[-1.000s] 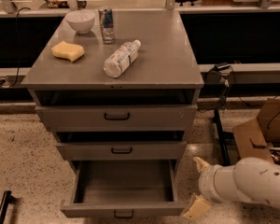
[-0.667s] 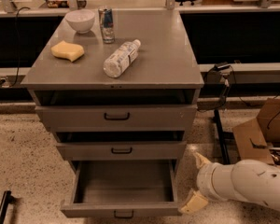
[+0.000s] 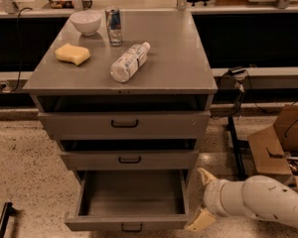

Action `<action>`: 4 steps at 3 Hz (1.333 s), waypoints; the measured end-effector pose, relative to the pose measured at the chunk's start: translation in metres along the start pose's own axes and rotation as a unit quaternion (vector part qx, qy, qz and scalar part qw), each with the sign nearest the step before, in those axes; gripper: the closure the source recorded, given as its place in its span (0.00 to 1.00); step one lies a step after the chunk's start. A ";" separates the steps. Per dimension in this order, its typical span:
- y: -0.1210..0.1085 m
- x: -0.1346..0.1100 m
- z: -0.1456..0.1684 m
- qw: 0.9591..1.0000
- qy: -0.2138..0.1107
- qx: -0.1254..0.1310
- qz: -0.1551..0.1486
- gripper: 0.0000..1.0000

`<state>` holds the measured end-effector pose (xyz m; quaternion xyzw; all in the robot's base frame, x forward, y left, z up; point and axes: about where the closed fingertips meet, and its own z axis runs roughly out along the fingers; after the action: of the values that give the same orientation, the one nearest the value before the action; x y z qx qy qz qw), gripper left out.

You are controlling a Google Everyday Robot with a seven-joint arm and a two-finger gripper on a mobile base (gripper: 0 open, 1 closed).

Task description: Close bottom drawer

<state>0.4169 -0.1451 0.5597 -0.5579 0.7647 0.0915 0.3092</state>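
Note:
The bottom drawer (image 3: pixel 131 221) is the lowest of three in a grey metal cabinet. It is pulled far out and its inside shows empty. A small dark handle (image 3: pixel 131 227) sits at the centre of its front. My gripper (image 3: pixel 202 198) is just right of the drawer's right front corner, at the end of a white arm (image 3: pixel 258 202) that comes in from the lower right. Its two cream fingers (image 3: pixel 206 175) are spread apart with nothing between them.
The two upper drawers (image 3: pixel 125 124) stand slightly out. On the cabinet top (image 3: pixel 179 58) are a white bowl (image 3: pixel 86 21), a can (image 3: pixel 113 26), a yellow sponge (image 3: pixel 72 53) and a lying plastic bottle (image 3: pixel 129 62). Cardboard boxes (image 3: pixel 280 143) and a black stand (image 3: pixel 235 128) are at the right.
My gripper and arm have shifted slightly left, closer to the bottom drawer's right front corner. The drawer has not moved.

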 end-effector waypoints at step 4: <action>0.048 0.053 0.075 0.988 -0.107 -0.055 -0.095 0.00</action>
<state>0.3909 -0.1336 0.4596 -0.6313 0.6642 0.1627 0.3657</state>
